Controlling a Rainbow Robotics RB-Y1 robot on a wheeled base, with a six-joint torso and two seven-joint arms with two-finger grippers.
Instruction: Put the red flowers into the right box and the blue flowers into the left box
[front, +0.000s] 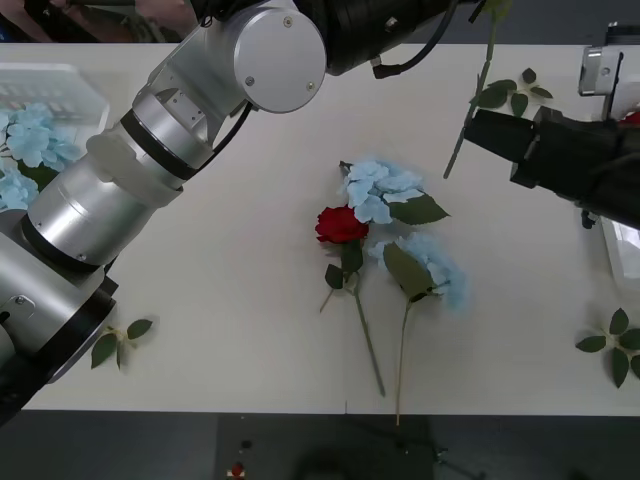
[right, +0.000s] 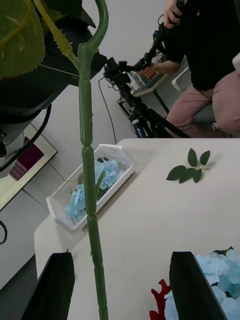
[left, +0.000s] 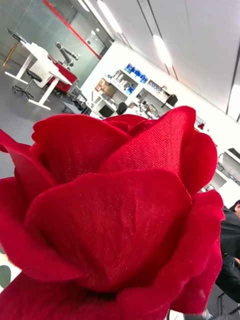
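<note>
Holding blue flowers (front: 30, 150) — left box (front: 62, 70); right claw (right: 122, 257) spread just short of green stem (right: 87, 175); left claw shut, holding red rose.

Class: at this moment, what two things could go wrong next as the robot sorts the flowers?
1. The right gripper is open just short of the hanging stem, which sits nearer one finger. Closing could nudge the stem aside rather than grip it.
2. On the table, the rose lies against the blue flowers. Lifting one may well drag the other along.
</note>
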